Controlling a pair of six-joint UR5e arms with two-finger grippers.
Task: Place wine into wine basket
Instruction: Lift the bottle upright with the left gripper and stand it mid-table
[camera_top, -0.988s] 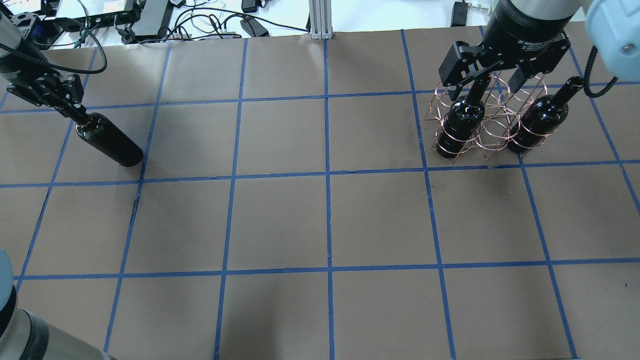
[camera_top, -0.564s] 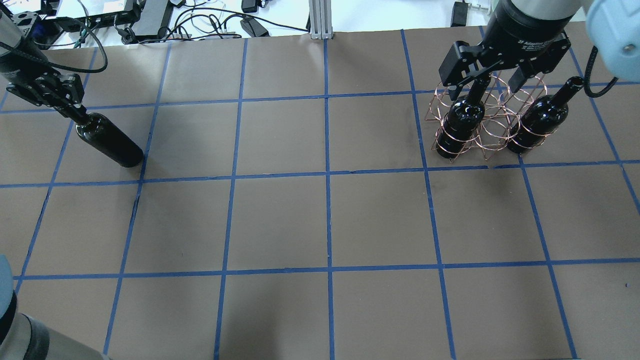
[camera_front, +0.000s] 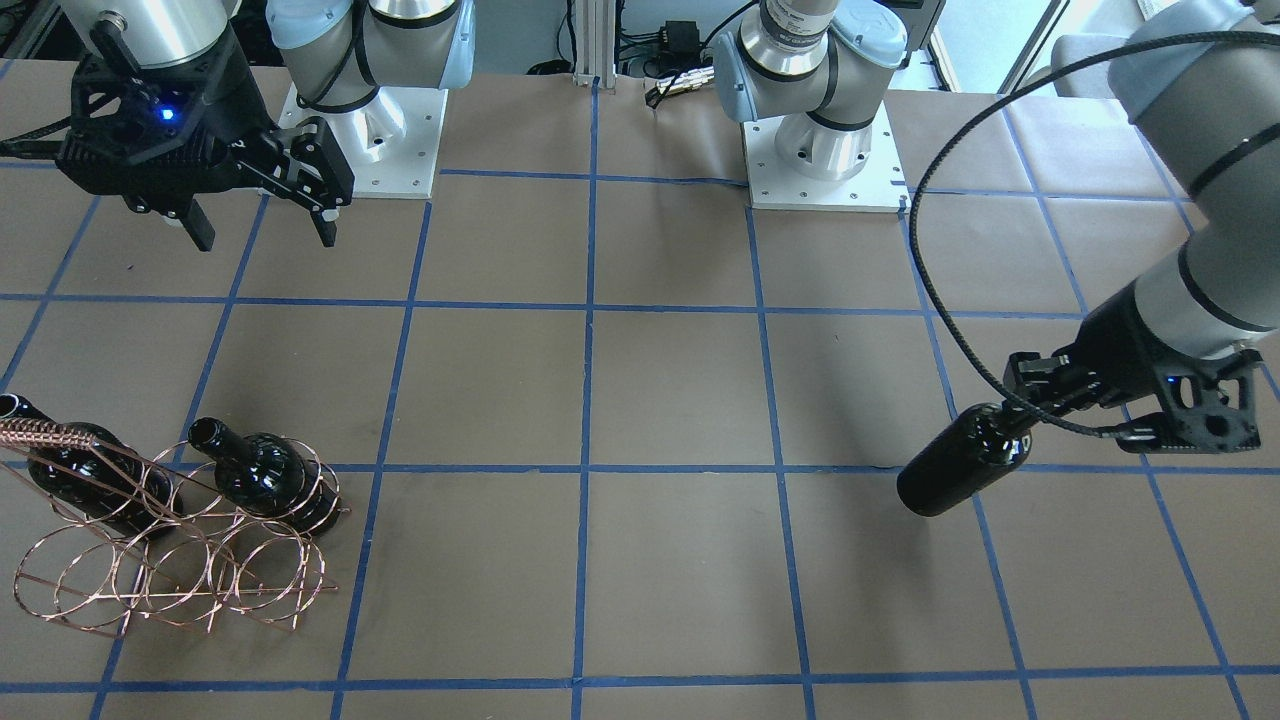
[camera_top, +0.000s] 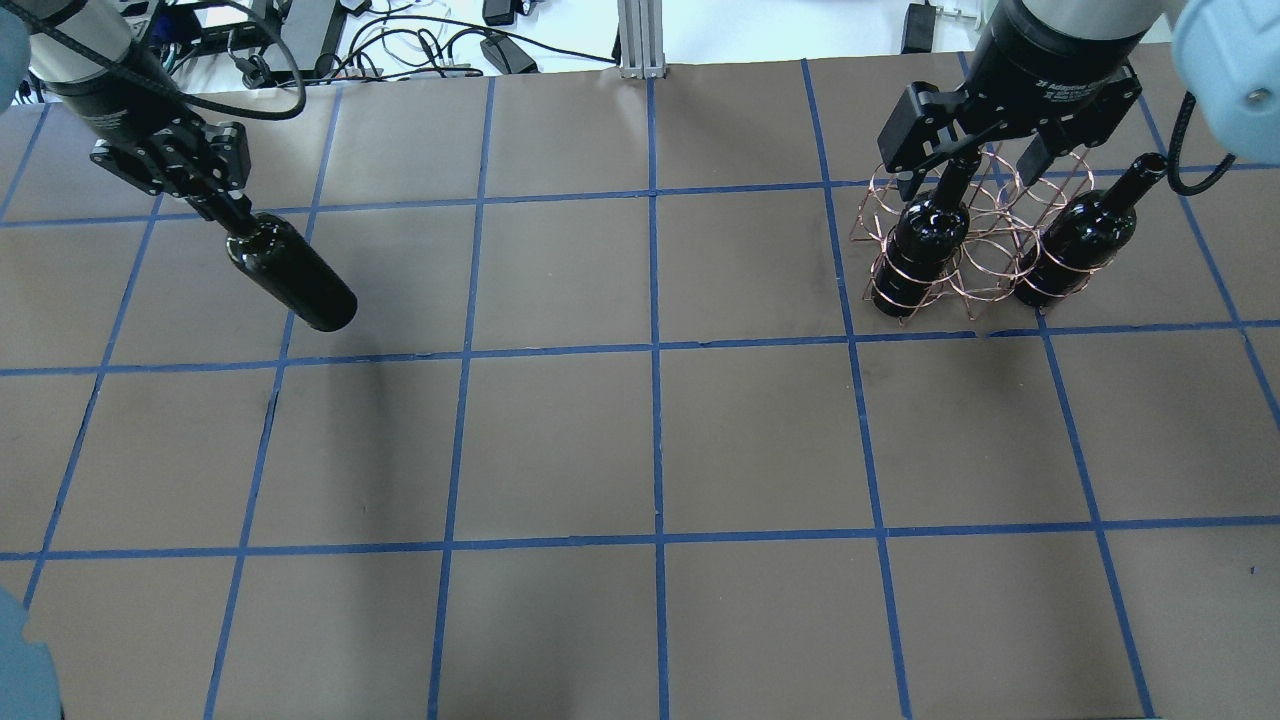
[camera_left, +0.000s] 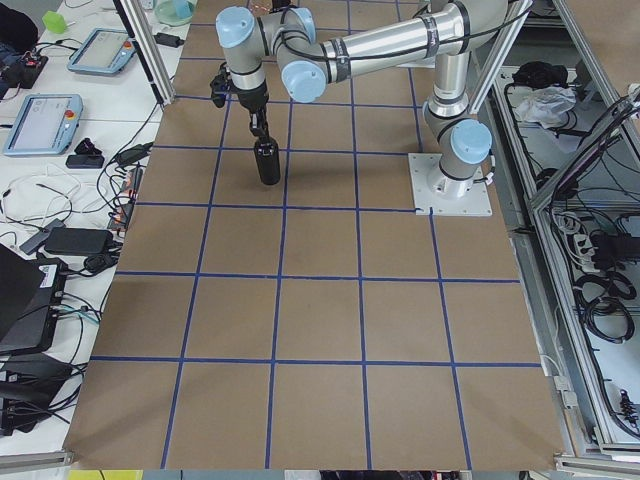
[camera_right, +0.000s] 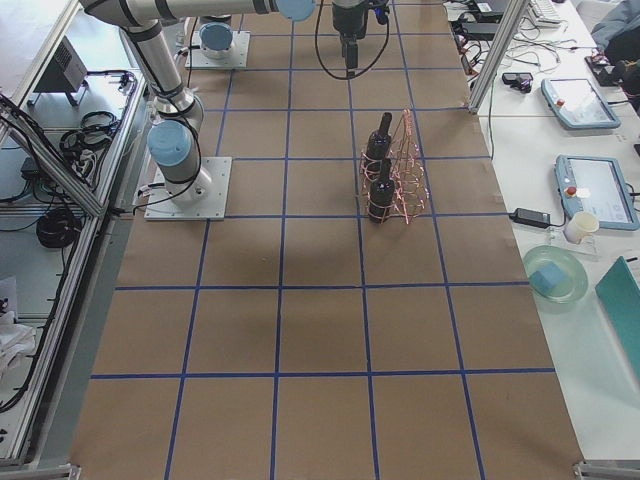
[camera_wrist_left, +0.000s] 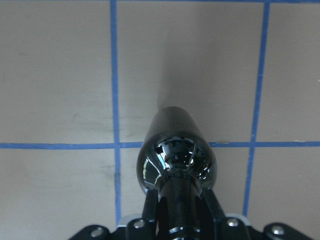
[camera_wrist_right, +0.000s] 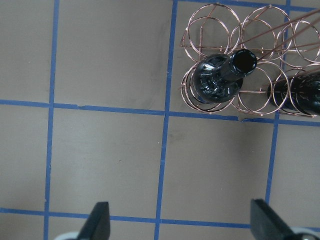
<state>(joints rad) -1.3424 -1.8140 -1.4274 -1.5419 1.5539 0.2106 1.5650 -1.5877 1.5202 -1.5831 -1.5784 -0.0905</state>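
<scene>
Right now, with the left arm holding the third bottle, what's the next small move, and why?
Probably carry the wine sideways toward the wine basket, at this height. The left gripper is shut on its neck and it seems clear of the table; the basket stands far off on the robot's right, two bottles seated. The right gripper hangs open high beside it, so approach slowly.

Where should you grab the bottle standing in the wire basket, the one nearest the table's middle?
Probably by its slim neck, coming straight down from above. The bottle stands upright in the wine basket, whose wire loops ring its body, leaving only the neck free.
</scene>
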